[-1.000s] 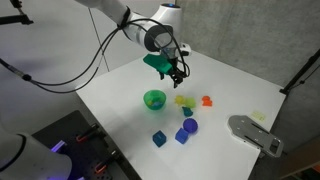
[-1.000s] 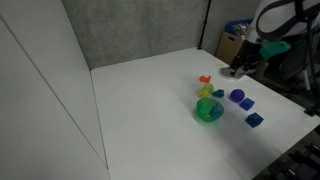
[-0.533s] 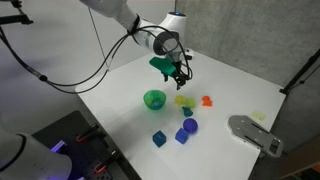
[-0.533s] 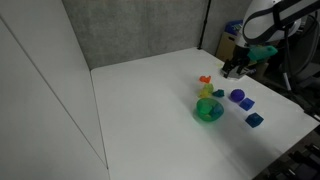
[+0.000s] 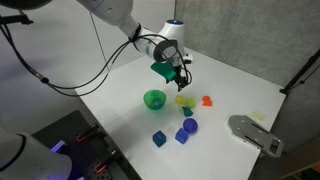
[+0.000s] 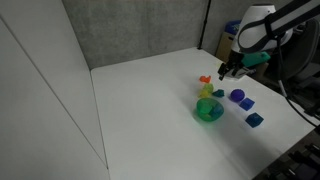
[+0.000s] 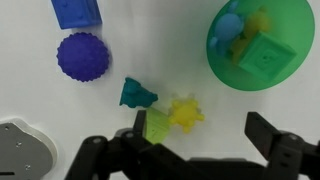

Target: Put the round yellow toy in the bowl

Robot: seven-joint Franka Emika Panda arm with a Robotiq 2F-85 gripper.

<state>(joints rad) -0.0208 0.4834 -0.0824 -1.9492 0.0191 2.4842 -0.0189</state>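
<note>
A white tabletop [image 5: 120, 100] fills both exterior views, with a grey wall [image 6: 140, 30] behind it and a flat grey object [image 5: 255, 133] at the table's right edge. The white robot arm [image 5: 120, 15] reaches in from the upper left of the frame. It bends down so that the black gripper [image 5: 178, 72] hangs above the cluster of toys, clear of the table.

In the wrist view its dark fingers [image 7: 280, 150] stand at the bottom of the frame, spread wide, with nothing between them.

There is one small round bright green plastic bowl [image 7: 225, 70], at the upper right of the wrist view, with three small pieces inside. Five toys lie loose on the table there:
- the tiny round yellow plastic toy [image 7: 185, 113] at lower centre, left of the bowl and apart from it
- a yellow-green toy [image 7: 155, 125] just beside it
- a teal toy [image 7: 137, 94]
- a purple knobbly ball [image 7: 83, 56]
- a blue block [image 7: 77, 11]

One orange toy [image 5: 207, 100] shows in both exterior views.
</note>
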